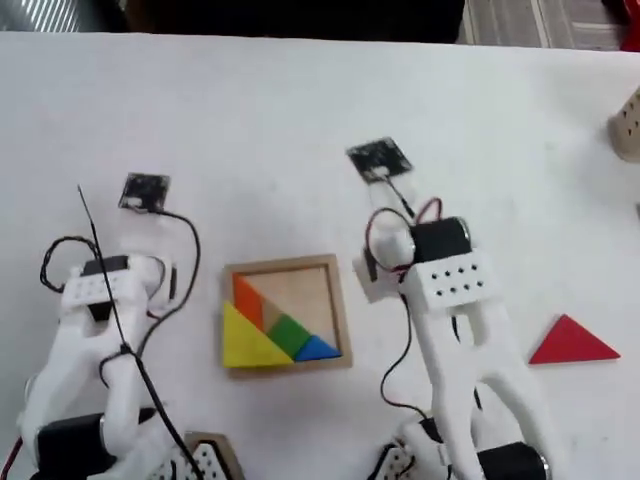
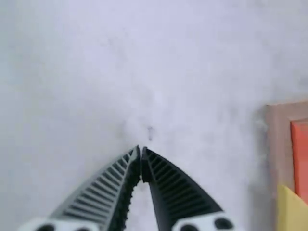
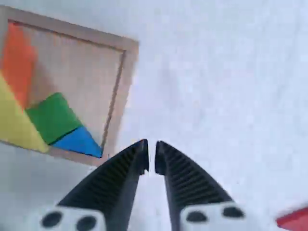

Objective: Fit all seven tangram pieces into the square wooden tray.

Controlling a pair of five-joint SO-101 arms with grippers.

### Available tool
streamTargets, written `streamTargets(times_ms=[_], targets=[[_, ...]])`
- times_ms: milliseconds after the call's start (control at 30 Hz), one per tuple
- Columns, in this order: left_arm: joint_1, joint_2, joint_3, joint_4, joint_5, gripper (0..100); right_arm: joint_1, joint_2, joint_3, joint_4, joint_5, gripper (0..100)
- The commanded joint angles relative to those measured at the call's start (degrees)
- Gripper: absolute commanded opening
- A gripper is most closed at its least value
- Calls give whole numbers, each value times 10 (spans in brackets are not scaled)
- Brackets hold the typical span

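Observation:
The square wooden tray [image 1: 345,312] lies between the two arms. Inside it sit an orange piece [image 1: 246,294], a yellow triangle [image 1: 245,342], a green piece [image 1: 289,332] and a blue triangle [image 1: 318,348]; its far right part is bare wood. A red triangle [image 1: 572,342] lies on the table right of the right arm. My left gripper [image 2: 140,155] is shut and empty over bare table left of the tray [image 2: 276,144]. My right gripper [image 3: 150,150] is shut and empty beside the tray [image 3: 122,86], near the blue triangle [image 3: 79,140]; the red triangle [image 3: 293,219] shows at the edge.
A pale perforated object [image 1: 626,125] stands at the table's right edge. A brown-edged block [image 1: 218,447] lies by the left arm's base. Black and red cables [image 1: 395,215] loop around both arms. White table stretches beyond the tray.

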Motion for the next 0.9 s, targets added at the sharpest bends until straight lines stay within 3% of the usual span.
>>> streamTargets(times_ms=[0,133,233,300,633,867], targets=[[-13,-90,-24,125,126,30,62,-21,62,-70,5,17],[28,-193,-10,234,150,30,101,-21,120,-138,5,18],[96,-255,42,229,135,33,103,-20,134,-160,6,18],[145,-266,84,208,69,34,98,-15,134,-162,6,18],[299,-155,82,188,-64,21,101,-15,136,-175,6,18],[371,-155,80,194,-72,20,102,-15,136,-175,6,18]])
